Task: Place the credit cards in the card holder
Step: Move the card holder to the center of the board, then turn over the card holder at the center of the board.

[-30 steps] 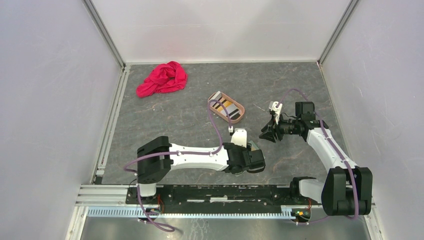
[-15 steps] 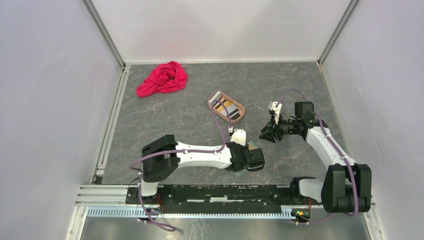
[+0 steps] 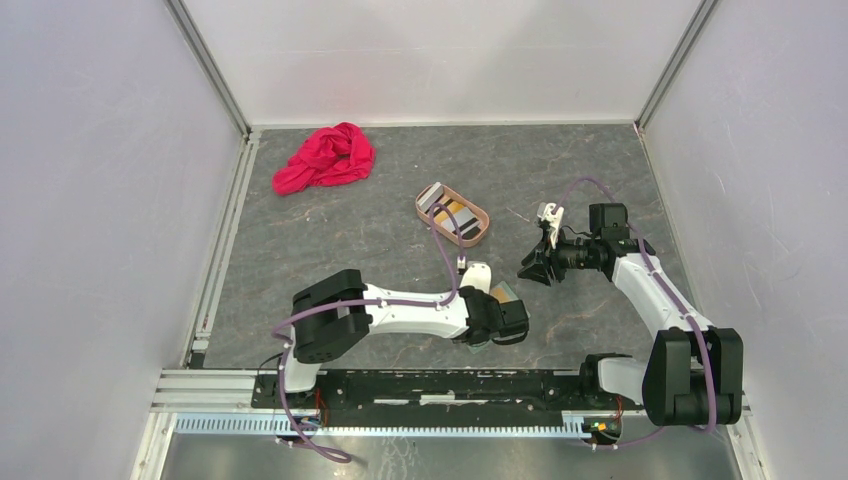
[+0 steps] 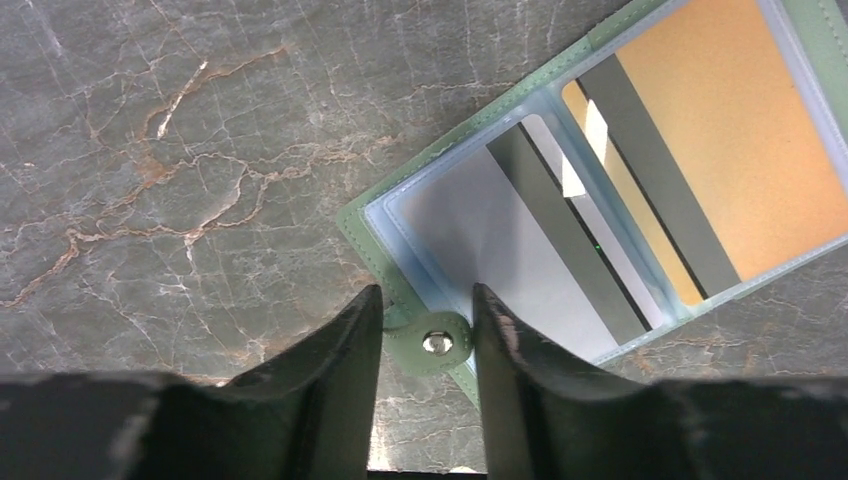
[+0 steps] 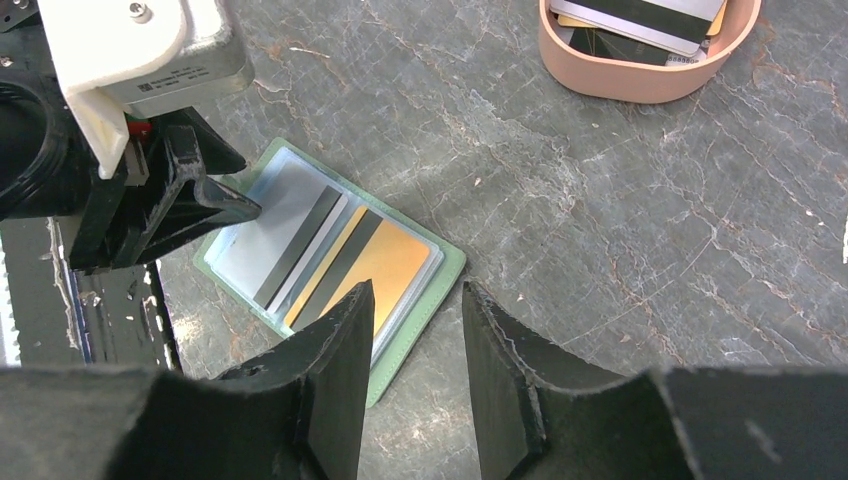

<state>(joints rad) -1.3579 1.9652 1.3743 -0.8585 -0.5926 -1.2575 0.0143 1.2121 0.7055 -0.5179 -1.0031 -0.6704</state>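
Note:
The sage-green card holder [image 4: 470, 215] lies open on the table. An orange card [image 4: 740, 150] and a grey striped card [image 4: 560, 230] sit in its light blue pockets. My left gripper [image 4: 427, 292] is low over its near edge, jaws slightly apart on either side of the snap tab [image 4: 437, 343]. In the top view the left gripper [image 3: 497, 318] covers most of the holder [image 3: 506, 291]. My right gripper [image 5: 415, 290] is open and empty, hovering right of the holder [image 5: 335, 265]. Several more cards [image 5: 640, 15] lie in the pinkish-tan tray [image 5: 640, 75].
The tray [image 3: 483, 222] stands behind the holder, mid-table. A crumpled red cloth [image 3: 325, 158] lies at the back left. White walls enclose the table on three sides. A metal rail runs along the near edge.
The left arm's elbow has swung to the right while its gripper stayed at the card holder. The right arm has not moved.

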